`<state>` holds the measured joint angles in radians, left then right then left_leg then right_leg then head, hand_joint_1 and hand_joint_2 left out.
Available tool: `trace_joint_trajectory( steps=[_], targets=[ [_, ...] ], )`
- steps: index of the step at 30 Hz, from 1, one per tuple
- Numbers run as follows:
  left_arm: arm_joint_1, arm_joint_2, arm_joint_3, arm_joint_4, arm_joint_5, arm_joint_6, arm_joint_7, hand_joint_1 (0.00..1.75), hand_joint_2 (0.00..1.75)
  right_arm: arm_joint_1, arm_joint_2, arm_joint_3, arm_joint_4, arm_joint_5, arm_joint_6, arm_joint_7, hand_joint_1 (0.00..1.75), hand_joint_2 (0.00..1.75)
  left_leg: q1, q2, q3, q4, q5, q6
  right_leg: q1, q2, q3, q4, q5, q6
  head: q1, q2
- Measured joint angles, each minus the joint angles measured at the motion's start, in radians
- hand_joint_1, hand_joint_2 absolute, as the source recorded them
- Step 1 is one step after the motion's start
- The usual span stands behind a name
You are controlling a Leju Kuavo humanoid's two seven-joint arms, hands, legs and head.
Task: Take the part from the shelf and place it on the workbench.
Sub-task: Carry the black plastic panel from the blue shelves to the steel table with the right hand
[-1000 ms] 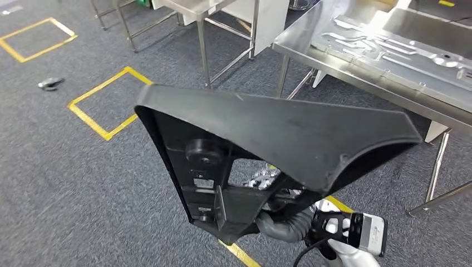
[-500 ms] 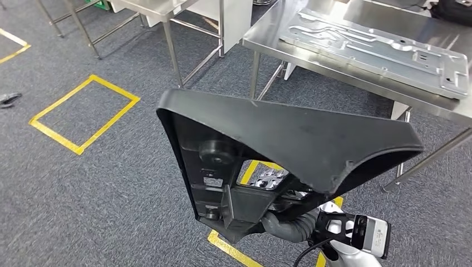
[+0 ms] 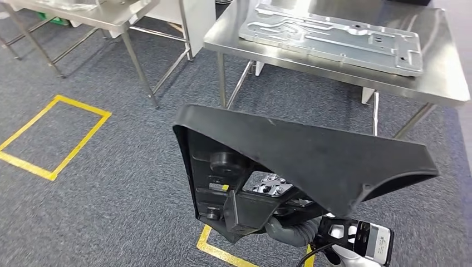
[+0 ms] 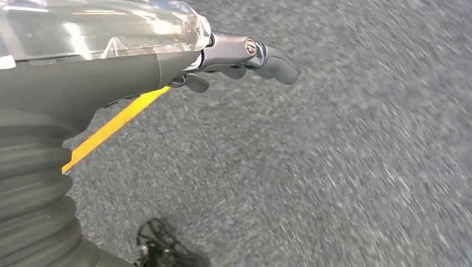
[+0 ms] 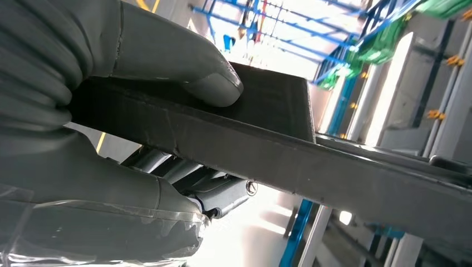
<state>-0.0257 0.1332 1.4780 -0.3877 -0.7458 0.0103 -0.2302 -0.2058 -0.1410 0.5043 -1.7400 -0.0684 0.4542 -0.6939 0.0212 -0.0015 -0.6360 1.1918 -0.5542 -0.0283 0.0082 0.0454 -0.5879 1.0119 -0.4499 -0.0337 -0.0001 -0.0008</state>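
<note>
A large black triangular plastic part [image 3: 311,158] hangs in front of me, ribbed underside facing left. My right hand [image 3: 289,228] grips it at its lower end; in the right wrist view the grey thumb [image 5: 172,58] presses on one face of the part [image 5: 267,150] and the fingers [image 5: 217,192] wrap the other. The steel workbench [image 3: 445,83] stands ahead, beyond the part, with a flat metal plate [image 3: 334,36] lying on it. My left hand [image 4: 245,55] hangs over the grey carpet, holding nothing, its fingers loosely bent.
A second steel table [image 3: 111,16] stands at the back left. Yellow tape outlines a square [image 3: 55,133] on the carpet at left, and another yellow line [image 3: 220,250] runs under the part. The workbench legs [image 3: 222,78] stand between me and the far floor.
The whole view has shifted: the workbench now lies more central and closer, the yellow square slid left. The part stays in my right hand, held the same way.
</note>
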Motion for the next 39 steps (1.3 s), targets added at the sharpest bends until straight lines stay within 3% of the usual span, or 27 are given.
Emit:
trace_joint_trajectory(
  steps=[1,2,4,6,8,10,12,13,14,15,17,19,21,23,25,27,28,29,30,31,33,34,36,37,39],
  targets=[
    [0.002,0.002,0.002,-0.004,-0.005,-0.003,-0.003,0.0,1.75,0.001,0.0,0.0,0.0,0.001,0.0,0.0,1.64,1.75,0.002,-0.02,0.006,-0.035,0.031,0.0,0.0,0.022,0.0,0.007,-0.005,0.003,0.0,0.0],
    [0.001,0.003,0.002,-0.006,-0.009,-0.008,-0.005,0.0,1.75,0.001,0.0,0.0,0.001,0.001,0.001,0.0,1.64,1.75,0.004,-0.039,0.033,-0.107,0.07,0.003,0.0,0.038,-0.001,0.015,-0.01,0.009,0.0,0.0],
    [-0.001,0.004,0.001,-0.006,-0.018,-0.019,-0.007,0.0,1.75,0.003,0.0,0.001,0.001,0.0,0.001,0.0,1.64,1.75,0.002,-0.058,0.052,-0.149,0.075,0.012,-0.002,0.057,-0.009,0.022,-0.013,0.019,0.0,0.0],
    [-0.006,-0.002,0.001,0.0,-0.027,-0.03,-0.01,0.0,1.75,0.006,0.0,0.001,0.001,0.0,0.003,0.0,1.64,1.75,0.001,-0.041,0.056,-0.157,0.078,0.024,-0.004,0.064,-0.013,0.023,-0.012,0.03,0.001,0.0],
    [-0.013,-0.014,0.0,0.015,-0.032,-0.035,-0.014,0.0,1.75,0.004,0.0,0.002,0.003,0.0,0.01,0.001,1.64,1.75,0.004,-0.022,0.064,-0.166,0.082,0.037,-0.002,0.022,-0.026,0.054,-0.033,0.043,0.005,0.0],
    [-0.016,-0.03,-0.001,0.033,-0.036,-0.039,-0.016,0.0,1.75,-0.001,0.001,0.005,0.007,-0.001,0.015,0.003,1.64,1.75,0.003,0.0,0.068,-0.17,0.08,0.046,-0.007,-0.028,-0.08,0.16,-0.086,0.054,0.009,0.0],
    [-0.018,-0.05,-0.002,0.054,-0.041,-0.046,-0.016,0.0,1.75,-0.007,0.002,0.009,0.012,-0.009,0.017,0.013,1.64,1.75,0.003,0.024,0.069,-0.17,0.076,0.048,-0.015,-0.038,-0.145,0.274,-0.124,0.061,0.009,0.0],
    [-0.02,-0.059,-0.003,0.064,-0.044,-0.049,-0.016,0.0,1.75,-0.01,0.002,0.01,0.014,-0.015,0.018,0.022,1.64,1.75,0.003,0.035,0.071,-0.17,0.074,0.047,-0.018,-0.039,-0.156,0.29,-0.117,0.064,0.009,0.0],
    [-0.022,-0.069,-0.004,0.072,-0.046,-0.052,-0.015,0.0,1.75,-0.015,0.002,0.011,0.015,-0.021,0.018,0.031,1.64,1.75,0.003,0.046,0.074,-0.17,0.072,0.046,-0.02,-0.043,-0.146,0.266,-0.093,0.064,0.009,0.0],
    [-0.026,-0.077,-0.006,0.078,-0.047,-0.054,-0.014,0.0,1.75,-0.021,0.003,0.012,0.016,-0.025,0.018,0.038,1.64,1.75,0.003,0.056,0.078,-0.17,0.069,0.044,-0.021,-0.051,-0.116,0.208,-0.057,0.063,0.01,0.0],
    [-0.032,-0.088,-0.009,0.088,-0.05,-0.057,-0.011,0.0,1.75,-0.033,0.004,0.013,0.016,-0.032,0.018,0.045,1.64,1.75,0.0,0.073,0.087,-0.169,0.062,0.036,-0.014,-0.089,-0.048,0.074,-0.005,0.054,0.01,0.0],
    [-0.036,-0.094,-0.012,0.095,-0.055,-0.063,-0.007,0.0,1.75,-0.043,0.005,0.015,0.016,-0.04,0.017,0.054,1.64,1.75,-0.004,0.089,0.093,-0.17,0.056,0.025,-0.004,-0.107,-0.021,0.016,0.004,0.045,0.009,0.0],
    [-0.042,-0.102,-0.018,0.102,-0.062,-0.069,-0.005,0.0,1.75,-0.048,0.006,0.016,0.014,-0.046,0.015,0.062,1.64,1.75,-0.005,0.103,0.1,-0.175,0.052,0.015,-0.004,-0.086,-0.02,0.011,0.005,0.037,0.009,0.0],
    [-0.05,-0.111,-0.024,0.108,-0.066,-0.072,-0.005,0.0,1.75,-0.051,0.008,0.017,0.012,-0.05,0.015,0.066,1.64,1.75,-0.002,0.073,0.097,-0.154,0.033,0.007,-0.01,-0.067,-0.012,-0.001,0.009,0.026,0.008,0.0],
    [-0.052,-0.117,-0.027,0.113,-0.069,-0.069,-0.009,0.0,1.75,-0.054,0.013,0.018,0.01,-0.051,0.015,0.071,1.64,1.75,0.001,0.025,0.052,-0.055,-0.021,0.004,-0.012,-0.049,-0.006,-0.007,0.01,0.017,0.006,0.0],
    [-0.049,-0.121,-0.028,0.117,-0.071,-0.061,-0.017,0.0,1.75,-0.052,0.017,0.019,0.01,-0.051,0.015,0.076,1.64,1.75,0.001,0.011,-0.018,0.075,-0.07,0.002,-0.01,-0.026,-0.005,-0.005,0.007,0.011,0.004,0.0],
    [-0.048,-0.122,-0.029,0.117,-0.071,-0.058,-0.021,0.0,1.75,-0.05,0.017,0.02,0.01,-0.051,0.015,0.076,1.64,1.75,0.001,0.01,-0.039,0.106,-0.07,0.001,-0.009,-0.013,-0.004,-0.004,0.006,0.011,0.004,0.0],
    [-0.048,-0.122,-0.029,0.117,-0.07,-0.056,-0.023,0.0,1.75,-0.049,0.017,0.02,0.01,-0.051,0.015,0.076,1.64,1.75,0.001,0.009,-0.044,0.099,-0.048,0.001,-0.009,0.001,-0.003,-0.002,0.005,0.011,0.004,0.0],
    [-0.048,-0.122,-0.03,0.118,-0.07,-0.055,-0.025,0.0,1.75,-0.048,0.017,0.02,0.01,-0.051,0.015,0.076,1.64,1.75,0.002,0.004,-0.029,0.053,-0.009,0.002,-0.009,0.015,-0.001,0.001,0.002,0.013,0.004,0.0],
    [-0.049,-0.122,-0.031,0.118,-0.07,-0.055,-0.026,0.0,1.75,-0.048,0.017,0.02,0.01,-0.051,0.015,0.076,1.64,1.75,0.003,-0.012,-0.004,-0.016,0.033,0.005,-0.011,0.028,0.0,0.005,-0.002,0.016,0.005,0.0],
    [-0.049,-0.122,-0.033,0.118,-0.071,-0.053,-0.026,0.0,1.75,-0.047,0.018,0.02,0.01,-0.05,0.015,0.076,1.64,1.75,0.004,-0.048,0.04,-0.126,0.077,0.011,-0.011,0.05,-0.003,0.016,-0.009,0.026,0.005,0.0],
    [-0.049,-0.122,-0.035,0.118,-0.073,-0.051,-0.025,0.0,1.75,-0.044,0.018,0.019,0.009,-0.049,0.014,0.076,1.64,1.75,0.003,-0.06,0.049,-0.147,0.079,0.015,-0.012,0.059,-0.007,0.019,-0.01,0.031,0.005,0.0],
    [-0.051,-0.122,-0.037,0.118,-0.076,-0.047,-0.023,0.0,1.75,-0.035,0.019,0.017,0.007,-0.046,0.012,0.076,1.64,1.75,0.002,-0.048,0.054,-0.152,0.077,0.025,-0.014,0.077,-0.011,0.018,-0.009,0.043,0.004,0.0],
    [-0.053,-0.121,-0.039,0.118,-0.078,-0.046,-0.022,0.0,1.75,-0.029,0.019,0.014,0.005,-0.043,0.011,0.075,1.64,1.75,0.002,-0.039,0.057,-0.155,0.079,0.032,-0.014,0.071,-0.012,0.02,-0.011,0.048,0.005,0.0],
    [-0.055,-0.121,-0.043,0.118,-0.08,-0.041,-0.018,0.0,1.75,-0.022,0.019,0.009,0.0,-0.037,0.011,0.074,1.64,1.75,0.005,-0.018,0.065,-0.164,0.081,0.045,-0.012,0.026,-0.034,0.068,-0.038,0.057,0.009,0.0]
  ],
)
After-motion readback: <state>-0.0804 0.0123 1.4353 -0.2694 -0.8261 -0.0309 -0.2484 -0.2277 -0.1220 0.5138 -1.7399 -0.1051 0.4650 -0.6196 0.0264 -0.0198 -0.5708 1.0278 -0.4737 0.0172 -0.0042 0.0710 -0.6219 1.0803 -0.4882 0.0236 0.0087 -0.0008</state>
